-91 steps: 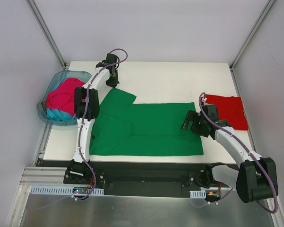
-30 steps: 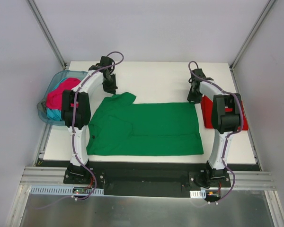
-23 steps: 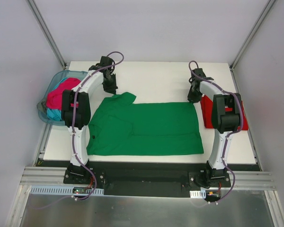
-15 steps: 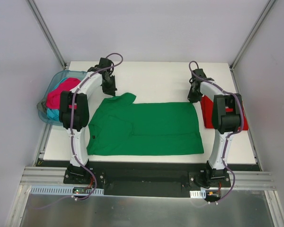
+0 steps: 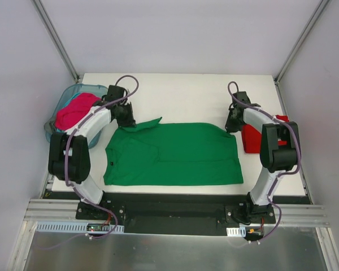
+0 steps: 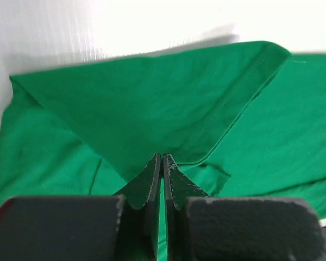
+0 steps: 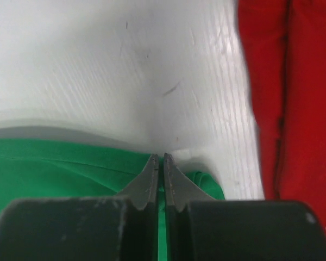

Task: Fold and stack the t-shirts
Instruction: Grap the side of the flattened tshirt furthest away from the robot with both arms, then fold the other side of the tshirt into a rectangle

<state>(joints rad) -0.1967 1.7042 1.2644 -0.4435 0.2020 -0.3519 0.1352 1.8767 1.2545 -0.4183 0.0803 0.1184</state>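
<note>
Green t-shirt (image 5: pixel 175 152): flat, stretched between the grippers. The left gripper (image 6: pixel 162 163) is clamped on its lifted sleeve, the right gripper (image 7: pixel 162 161) on its hem corner. Step: lengthwise fold, probably; next move likely needs both corners carried nearward together.

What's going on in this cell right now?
Both arms are on the green t-shirt, which lies spread on the table. The left gripper has its fingers shut on the far left sleeve, with that cloth raised and turned over the shirt body. The right gripper is pinched on the far right corner, beside the folded red t-shirt. A pink shirt sits in the basket at the left. The fold looks barely begun.
</note>
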